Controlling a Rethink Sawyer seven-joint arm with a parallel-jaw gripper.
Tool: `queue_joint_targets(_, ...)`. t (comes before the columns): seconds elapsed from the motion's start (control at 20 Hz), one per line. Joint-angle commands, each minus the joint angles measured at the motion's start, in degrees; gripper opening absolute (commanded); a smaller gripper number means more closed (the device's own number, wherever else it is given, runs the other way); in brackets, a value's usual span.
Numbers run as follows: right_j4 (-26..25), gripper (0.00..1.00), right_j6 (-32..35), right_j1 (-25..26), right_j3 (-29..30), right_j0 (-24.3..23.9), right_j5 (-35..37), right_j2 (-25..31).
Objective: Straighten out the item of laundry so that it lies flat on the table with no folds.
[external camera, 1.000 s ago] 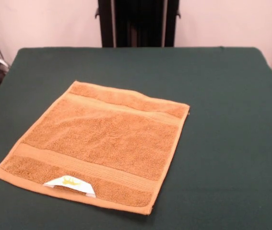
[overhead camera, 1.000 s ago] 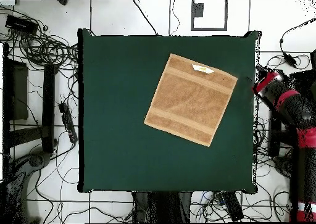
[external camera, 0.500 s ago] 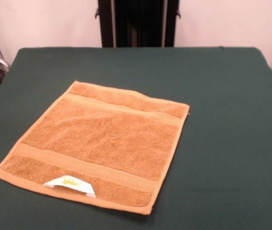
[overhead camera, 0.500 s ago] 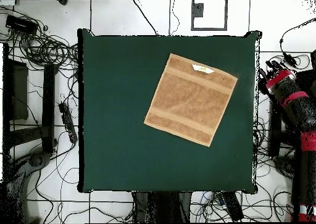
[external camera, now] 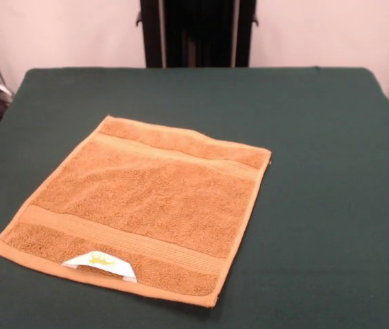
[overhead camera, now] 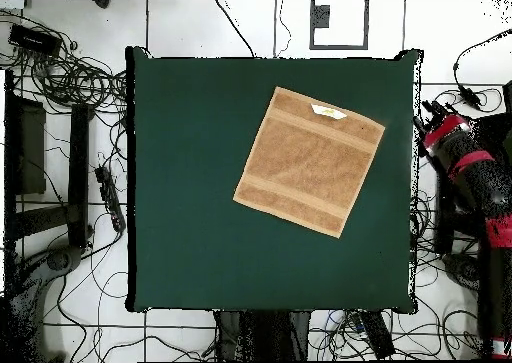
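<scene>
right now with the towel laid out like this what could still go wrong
1. The towel already looks flat on the table; another pass could drag it and rumple it.
2. The white care tag lies turned up onto the towel's near edge; it could snag on contact.
3. The arm sits just off the table's edge in the overhead view; swinging back low, it might catch the table's edge or the towel's corner.

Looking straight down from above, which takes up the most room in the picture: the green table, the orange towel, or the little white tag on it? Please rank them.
1. Table, by far the largest.
2. Towel.
3. Tag, a tiny strip at one towel edge.
</scene>
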Motion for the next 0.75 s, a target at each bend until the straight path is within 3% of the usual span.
queue_joint_targets(0.05,0.24,1.0,32.74,-12.62,18.8,4.97,-8.92,-12.72)
queue_joint_targets(0.35,3.52,1.0,48.24,-22.81,27.88,12.83,-20.12,-26.08)
queue_joint_targets(0.75,6.82,1.0,52.94,-24.75,29.51,22.32,-28.45,-37.28)
